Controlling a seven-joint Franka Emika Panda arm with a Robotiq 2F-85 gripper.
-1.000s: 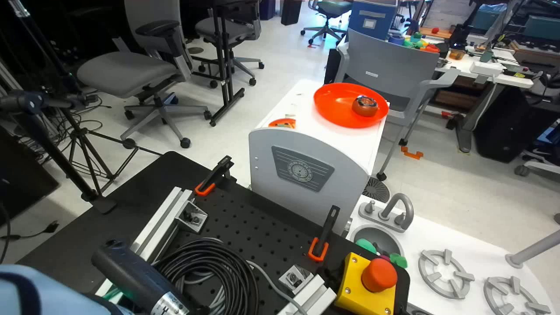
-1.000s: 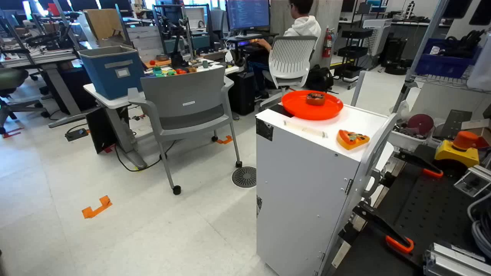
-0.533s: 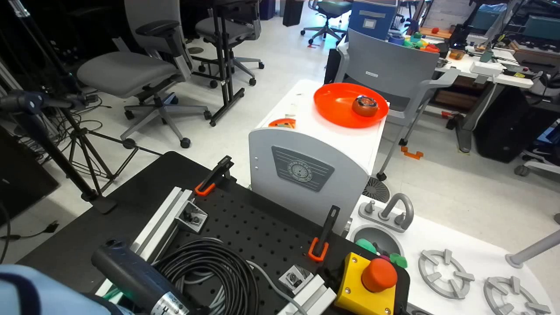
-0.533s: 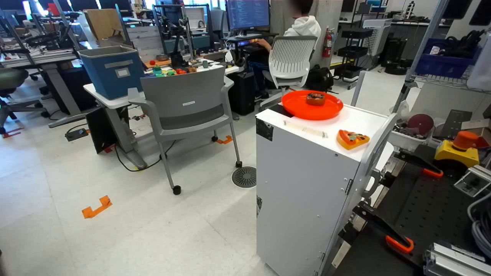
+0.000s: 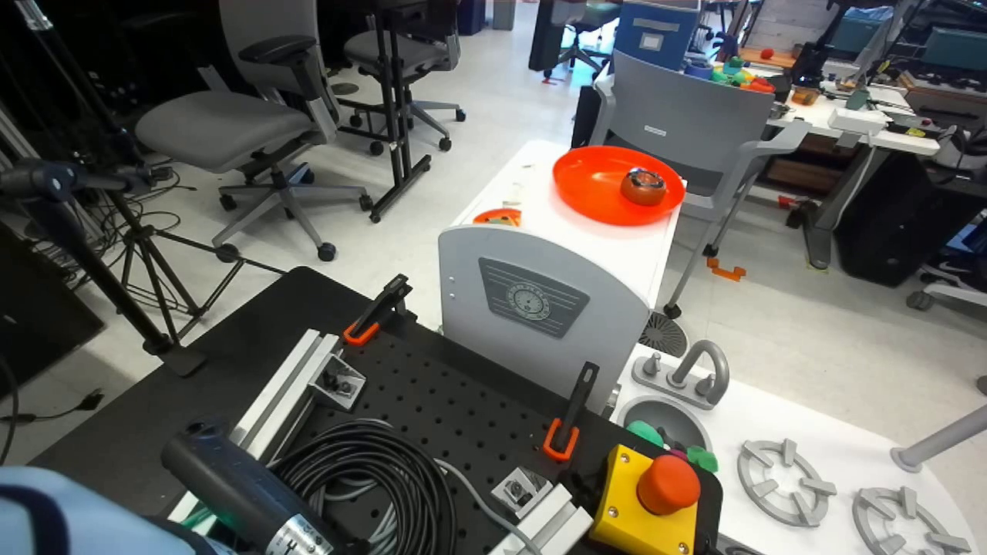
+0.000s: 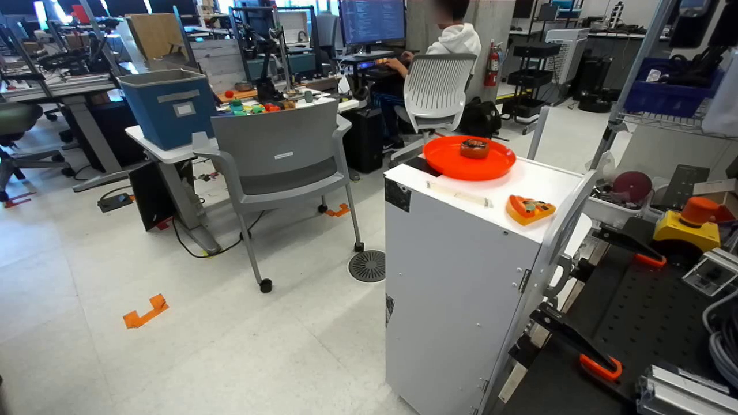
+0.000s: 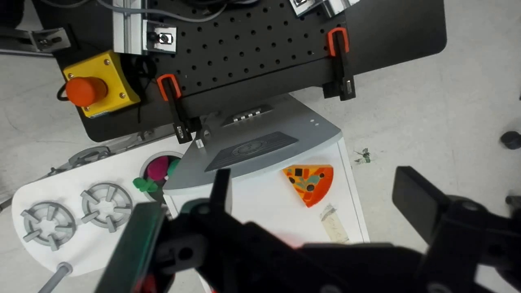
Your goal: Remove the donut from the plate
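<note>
Pincer [image 7: 281,211]: released, jaws spread well apart in the wrist view.
Pizza slice [image 7: 311,182]: on the white counter [image 7: 260,201], framed between the jaws.
Plate [image 6: 447,162]: red-orange, same counter; in an exterior view the pizza slice lies apart, at its 4 o'clock.
Donut [image 5: 643,190]: brown, on the plate, toward 3 o'clock in an exterior view.
Red button [image 7: 86,91]: on a yellow box [image 7: 118,87], 10 o'clock from the pincer.

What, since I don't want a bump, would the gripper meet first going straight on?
Probably the black table, by its edge beside the grey panel; the panel could come first, as depth is unclear.
</note>
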